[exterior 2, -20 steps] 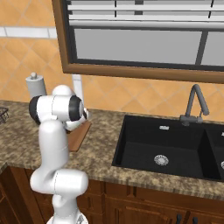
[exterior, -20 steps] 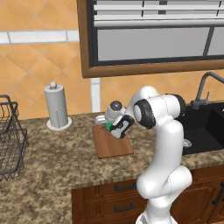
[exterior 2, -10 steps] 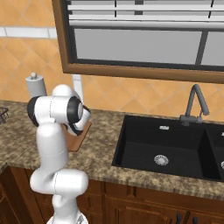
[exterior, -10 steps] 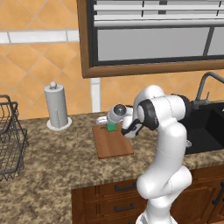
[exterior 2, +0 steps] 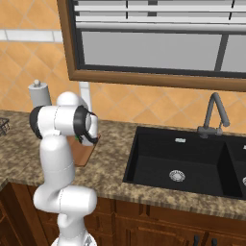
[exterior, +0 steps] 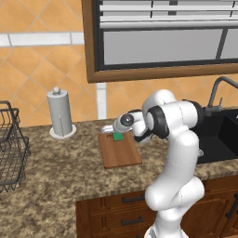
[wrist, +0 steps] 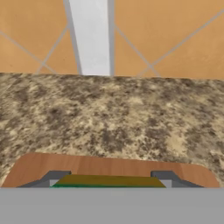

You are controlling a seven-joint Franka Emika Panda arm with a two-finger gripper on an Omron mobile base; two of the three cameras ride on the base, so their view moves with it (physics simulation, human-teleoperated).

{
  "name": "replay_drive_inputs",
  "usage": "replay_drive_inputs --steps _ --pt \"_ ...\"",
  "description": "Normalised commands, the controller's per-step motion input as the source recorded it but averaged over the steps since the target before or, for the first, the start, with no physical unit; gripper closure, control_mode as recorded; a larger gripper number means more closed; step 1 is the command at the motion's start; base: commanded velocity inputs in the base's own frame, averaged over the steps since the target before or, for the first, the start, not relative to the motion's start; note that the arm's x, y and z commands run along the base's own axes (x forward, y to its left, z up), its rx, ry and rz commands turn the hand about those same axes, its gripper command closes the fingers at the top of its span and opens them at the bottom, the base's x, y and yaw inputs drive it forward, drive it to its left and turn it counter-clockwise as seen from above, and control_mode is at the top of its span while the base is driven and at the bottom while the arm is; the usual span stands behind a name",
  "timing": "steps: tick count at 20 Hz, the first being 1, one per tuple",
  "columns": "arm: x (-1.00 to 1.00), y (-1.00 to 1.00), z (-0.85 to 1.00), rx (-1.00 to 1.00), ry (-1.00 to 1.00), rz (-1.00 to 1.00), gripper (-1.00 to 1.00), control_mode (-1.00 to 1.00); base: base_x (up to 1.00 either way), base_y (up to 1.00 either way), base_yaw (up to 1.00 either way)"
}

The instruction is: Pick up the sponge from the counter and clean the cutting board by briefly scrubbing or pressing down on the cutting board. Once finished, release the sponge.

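The arm reaches forward and to the left over the worktop (exterior: 56,176), and its gripper (exterior: 116,132) is low above the far end of the cutting board (exterior: 120,154). The jaws are closed on the sponge (exterior: 118,136), one on each side of it. In the left base view the small green block is at the far short edge of the board, under the hand, and it seems to touch the wood, but I cannot tell this for sure. In the hand view the sponge (wrist: 109,180) lies across the bottom between the two dark finger tips, and the far rounded edge of the board (wrist: 109,165) is just behind it. Beyond this edge there is speckled granite and then the orange tiled wall (wrist: 175,39) with one white tile strip.

The board lies flat on the worktop, with its long side pointing away from the robot. A paper towel roll (exterior: 61,116) stands upright near the wall, well to the left of the board. A black wire rack (exterior: 11,148) is at the far left edge. The black sink (exterior 2: 185,163) with its faucet (exterior 2: 212,115) is on the right side of the arm, and a window (exterior: 167,37) is above the wall.
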Motion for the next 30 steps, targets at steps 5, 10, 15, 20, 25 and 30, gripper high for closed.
replay_drive_inputs --steps 5,10,15,20,25,30 --pt "-0.21 0.0 -0.07 0.0 -0.03 0.0 1.0 -1.0 0.0 0.0 0.0" --pt "-0.47 0.0 -0.02 0.0 0.0 0.0 1.0 -1.0 0.0 0.0 0.0" --pt "-0.49 0.0 -0.06 0.0 -0.01 0.0 1.0 -1.0 0.0 0.0 0.0" --pt "-0.57 0.0 -0.19 0.0 -0.01 0.0 1.0 -1.0 0.0 0.0 0.0" --pt "-0.55 0.0 -0.16 0.0 0.0 0.0 1.0 -1.0 0.0 0.0 0.0" --pt "-0.64 0.0 -0.2 0.0 0.0 0.0 1.0 -1.0 0.0 0.0 0.0"
